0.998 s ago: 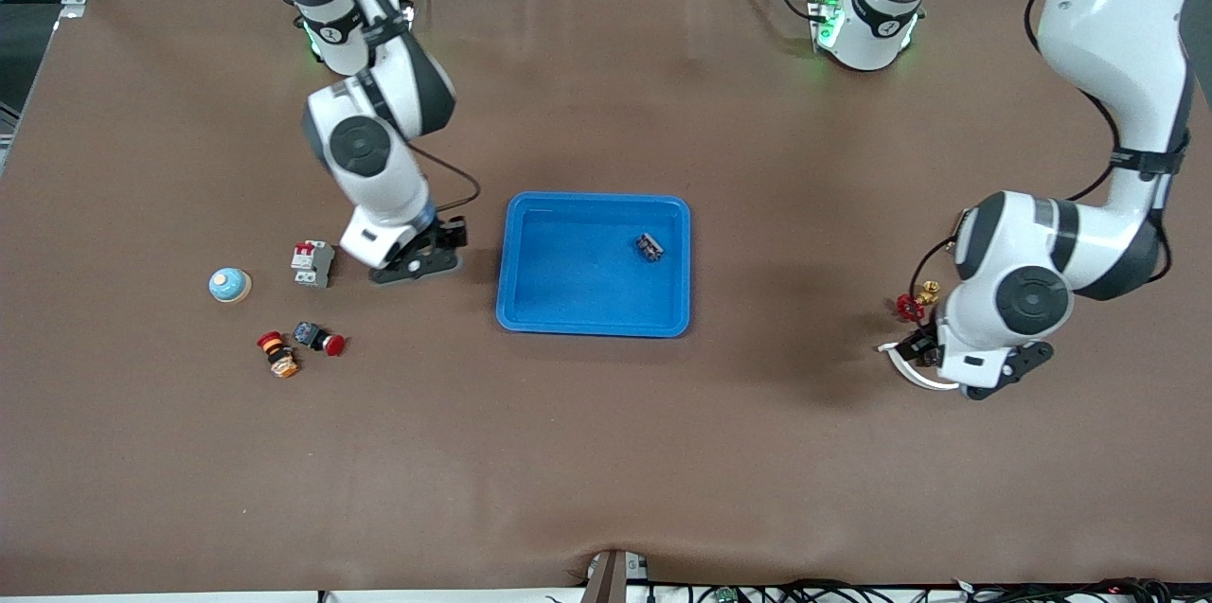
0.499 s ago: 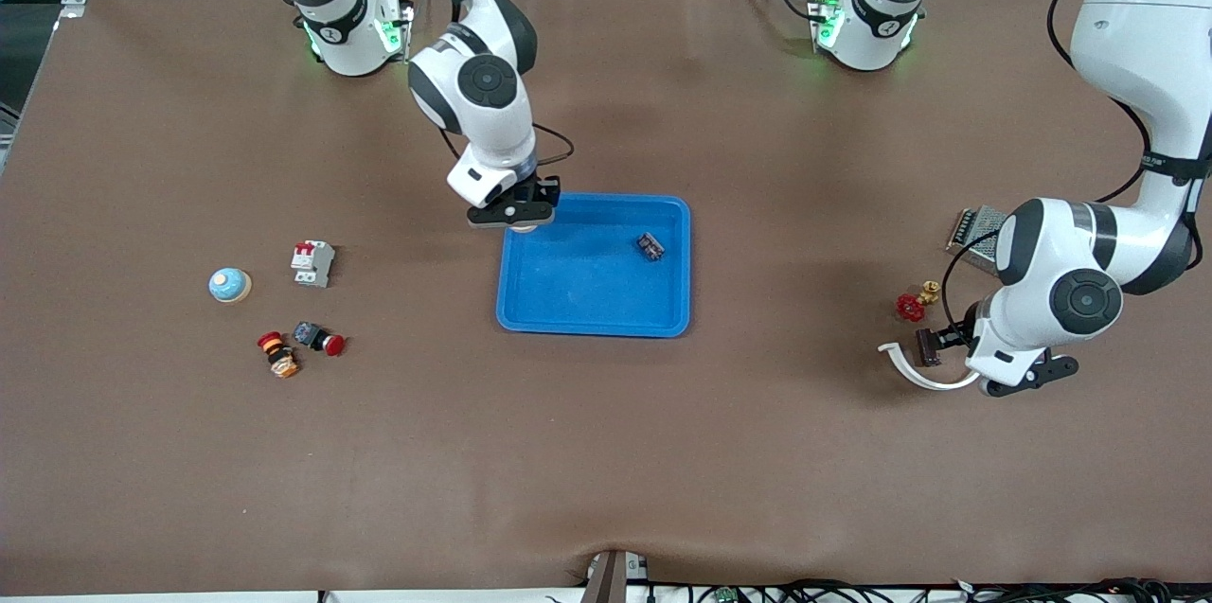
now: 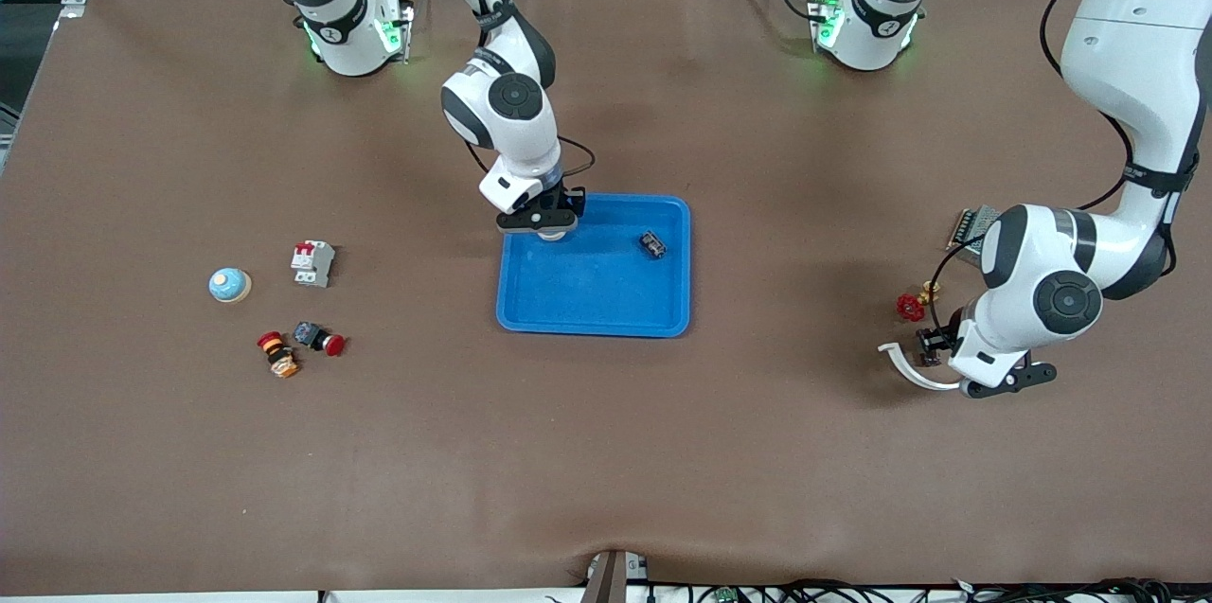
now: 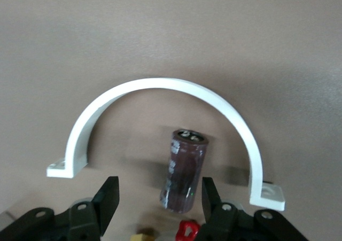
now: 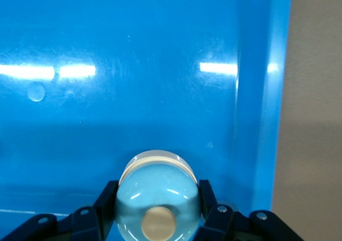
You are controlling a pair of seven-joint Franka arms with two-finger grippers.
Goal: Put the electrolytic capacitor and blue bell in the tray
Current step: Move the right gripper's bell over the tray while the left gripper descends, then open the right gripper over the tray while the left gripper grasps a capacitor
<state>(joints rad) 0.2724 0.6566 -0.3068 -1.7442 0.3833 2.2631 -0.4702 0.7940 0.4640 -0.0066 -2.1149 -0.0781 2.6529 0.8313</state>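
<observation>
The blue bell (image 5: 158,198), a pale blue dome with a beige knob, sits in my right gripper (image 5: 158,190), which is shut on it. That gripper (image 3: 552,226) hangs over the blue tray (image 3: 594,329), at the corner toward the right arm's base. The electrolytic capacitor (image 4: 183,169) is a dark brownish cylinder lying on the table (image 3: 926,353) at the left arm's end. My left gripper (image 4: 160,195) is low over it and open. One finger (image 4: 210,195) is close beside the capacitor's end, the other (image 4: 109,198) stands well apart. From the front, this gripper (image 3: 949,357) covers part of the capacitor.
A white half-round clamp (image 4: 160,88) arches around the capacitor. A red valve handle (image 3: 911,307) and a perforated metal box (image 3: 975,224) lie close by. A small dark part (image 3: 650,245) lies in the tray. Another blue bell (image 3: 230,285), a circuit breaker (image 3: 312,262) and push buttons (image 3: 317,338) lie at the right arm's end.
My right gripper has swung from beside the circuit breaker to over the tray's corner with the bell. My left gripper has shifted toward the capacitor, and its jaws have narrowed.
</observation>
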